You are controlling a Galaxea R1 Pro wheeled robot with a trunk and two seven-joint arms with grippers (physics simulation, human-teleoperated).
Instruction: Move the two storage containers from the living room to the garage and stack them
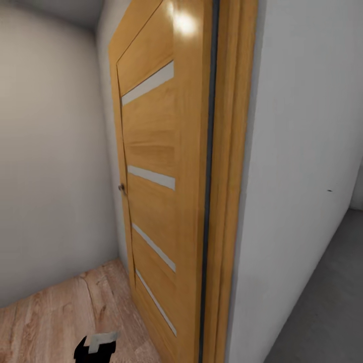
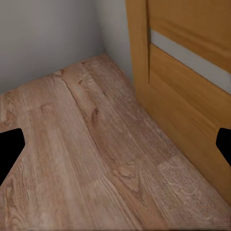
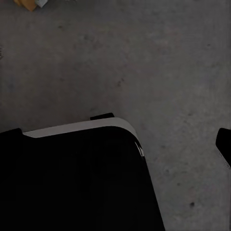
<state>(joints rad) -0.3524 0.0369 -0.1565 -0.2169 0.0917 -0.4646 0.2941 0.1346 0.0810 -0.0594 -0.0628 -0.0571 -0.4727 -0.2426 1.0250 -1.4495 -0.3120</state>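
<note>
The two storage containers are out of view. My left gripper point(image 2: 115, 149) hangs open over the light wood plank floor point(image 2: 82, 144), its black fingertips point(image 2: 9, 149) at the two sides of the left wrist view with nothing between them. My right gripper point(image 3: 115, 144) is open too, above the dark grey concrete floor point(image 3: 144, 57), a fingertip point(image 3: 224, 144) showing at each side. The orange-wood door point(image 1: 151, 166) with frosted strips stands swung open against the wall.
The door frame point(image 1: 227, 201) and a white wall end point(image 1: 297, 176) stand close ahead. Wood planks point(image 1: 55, 322) lie left of it, concrete point(image 1: 327, 312) to its right. My black base with a white rim point(image 3: 72, 183) sits under the right gripper. A small orange patch point(image 3: 24, 4) shows far off.
</note>
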